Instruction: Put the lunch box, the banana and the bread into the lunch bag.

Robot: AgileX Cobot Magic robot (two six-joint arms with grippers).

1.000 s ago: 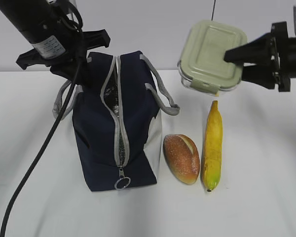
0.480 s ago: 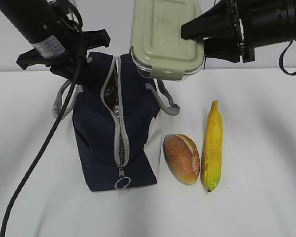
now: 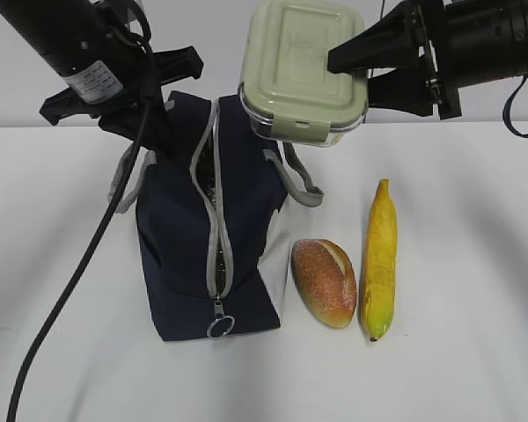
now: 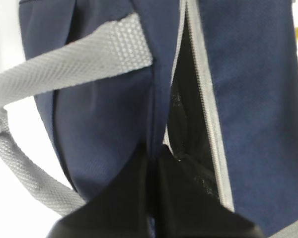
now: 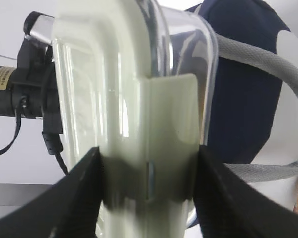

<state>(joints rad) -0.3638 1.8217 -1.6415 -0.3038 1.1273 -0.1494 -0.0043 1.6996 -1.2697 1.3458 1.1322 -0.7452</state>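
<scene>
The navy lunch bag (image 3: 180, 237) stands on the white table, its grey zipper (image 3: 213, 202) undone and the top gaping. My left gripper (image 3: 158, 123) is shut on the fabric edge beside the zipper at the bag's far end; in the left wrist view the jaws (image 4: 151, 161) pinch that edge. My right gripper (image 3: 359, 72) is shut on the pale green lunch box (image 3: 301, 66), held in the air over the bag's right handle (image 3: 301, 180). In the right wrist view the lunch box (image 5: 139, 89) fills the space between the fingers (image 5: 79, 198). The bread (image 3: 324, 281) and the banana (image 3: 380, 255) lie right of the bag.
The left arm's black cable (image 3: 70, 281) hangs down across the table left of the bag. The metal ring pull (image 3: 217, 328) lies at the bag's near end. A grey handle (image 3: 128, 171) loops out on the bag's left side.
My right gripper carried the lunch box up and left, from above the banana to over the bag's right side. The left gripper pulled the bag's edge slightly right, shifting the bag.
</scene>
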